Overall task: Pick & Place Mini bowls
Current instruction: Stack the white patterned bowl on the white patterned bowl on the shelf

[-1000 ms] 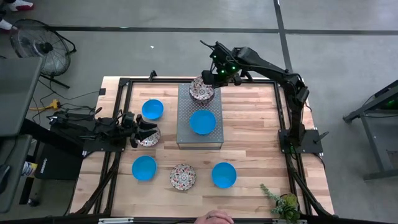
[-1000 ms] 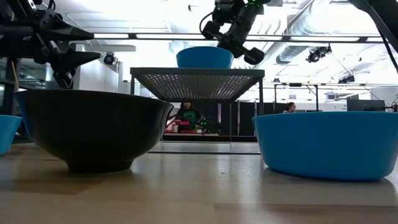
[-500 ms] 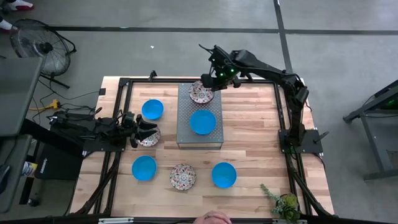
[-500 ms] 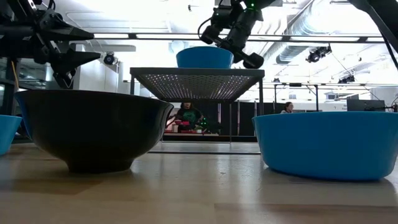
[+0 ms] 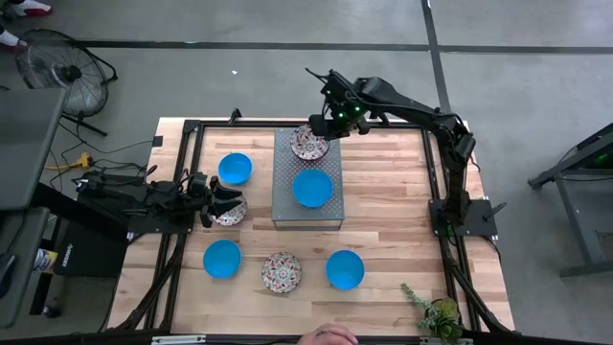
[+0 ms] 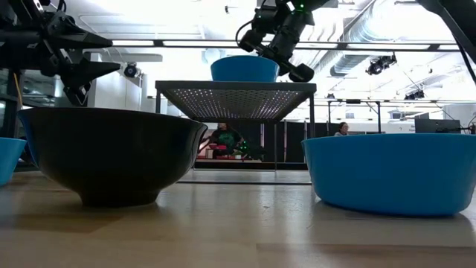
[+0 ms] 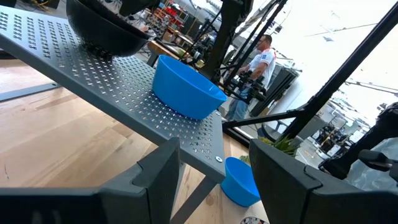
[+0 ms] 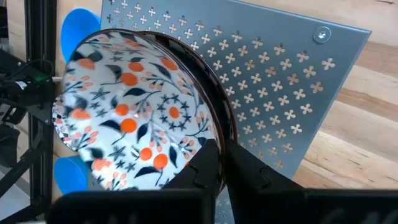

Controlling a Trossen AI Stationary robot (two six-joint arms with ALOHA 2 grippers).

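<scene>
On the left of the table, the left arm was held high and stretched inward, its left gripper (image 5: 222, 201) poised well above a floral bowl (image 5: 231, 213) resting on the wood. In the left wrist view the two fingers (image 7: 158, 171) stood well apart with nothing between them.

Around that gripper sat more of the mini bowls: a blue bowl (image 5: 235, 168) just beyond it toward the far side, another blue bowl (image 5: 222, 258) on the near side, and a second floral bowl (image 5: 282, 271) further along the near row. A third blue one (image 5: 345, 269) lay to the right of that.

At the middle of the table stood the grey perforated slab (image 5: 283, 201), raised on legs as the low view showed (image 6: 236, 98). A blue bowl (image 5: 312, 187) rested at its centre, seen also in the left wrist view (image 7: 186, 86).

At the slab's far end the right arm reached in from its base at the right edge, bent at the elbow and angled down. The right gripper (image 5: 328, 123) had its fingers (image 8: 214, 163) closed on the rim of a patterned bowl (image 8: 134, 127), pinching the edge. That bowl (image 5: 308, 144) was held tilted over the far end of the slab; whether it touched the surface could not be told.
</scene>
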